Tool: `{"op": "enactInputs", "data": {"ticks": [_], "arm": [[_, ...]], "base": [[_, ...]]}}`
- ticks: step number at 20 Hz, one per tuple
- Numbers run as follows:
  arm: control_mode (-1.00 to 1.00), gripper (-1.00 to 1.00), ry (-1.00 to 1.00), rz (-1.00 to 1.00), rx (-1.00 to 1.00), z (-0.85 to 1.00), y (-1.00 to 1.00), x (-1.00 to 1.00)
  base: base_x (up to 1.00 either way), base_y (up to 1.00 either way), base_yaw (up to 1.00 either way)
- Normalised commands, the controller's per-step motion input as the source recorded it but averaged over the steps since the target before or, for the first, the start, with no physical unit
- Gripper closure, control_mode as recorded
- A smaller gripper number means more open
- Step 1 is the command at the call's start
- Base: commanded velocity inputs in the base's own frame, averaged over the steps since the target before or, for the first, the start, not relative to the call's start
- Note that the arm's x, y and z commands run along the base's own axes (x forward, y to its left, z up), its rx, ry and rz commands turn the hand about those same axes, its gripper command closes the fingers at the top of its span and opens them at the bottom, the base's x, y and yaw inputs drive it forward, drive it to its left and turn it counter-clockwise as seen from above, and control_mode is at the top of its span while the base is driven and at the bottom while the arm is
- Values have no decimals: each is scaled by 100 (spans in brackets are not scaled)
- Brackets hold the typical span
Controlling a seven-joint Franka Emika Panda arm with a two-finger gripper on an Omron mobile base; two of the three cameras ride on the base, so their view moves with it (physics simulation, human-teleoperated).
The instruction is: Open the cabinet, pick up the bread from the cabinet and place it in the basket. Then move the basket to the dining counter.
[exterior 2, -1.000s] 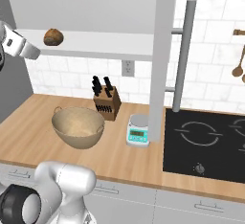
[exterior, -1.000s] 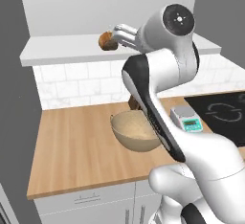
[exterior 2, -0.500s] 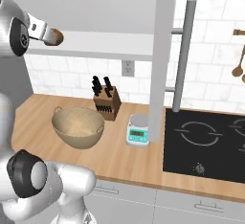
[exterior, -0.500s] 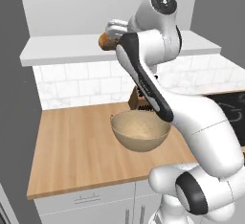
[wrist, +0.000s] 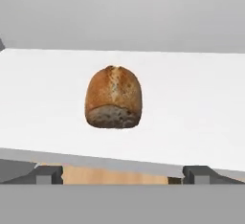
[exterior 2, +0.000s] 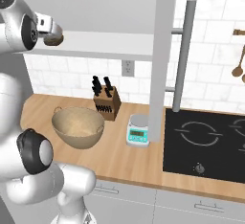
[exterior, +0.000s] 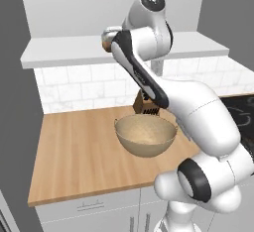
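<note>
One loaf | bread sits mid-frame on the cabinet shelf | gripper spread wide, empty, short of it | risk: fingertips nudge the rounded loaf deeper or close early.

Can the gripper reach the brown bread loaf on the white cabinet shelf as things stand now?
Probably yes. The open gripper faces the brown bread loaf squarely, and nothing lies between them on the white cabinet shelf. The loaf stands alone, apart from the fingertips, so a straight advance looks free.
</note>
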Motion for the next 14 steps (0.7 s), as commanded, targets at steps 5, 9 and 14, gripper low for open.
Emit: {"op": "enactInputs", "data": {"ticks": [5, 9, 14], "arm": [[-100, -100, -27, 2, -16, -25, 5, 62], [-100, -100, -4, 1, -3, 9, 0, 80], [-100, -100, 1, 2, 0, 33, 0, 56]], "base": [[0, 0, 0], [0, 0, 0], [0, 0, 0]]}}
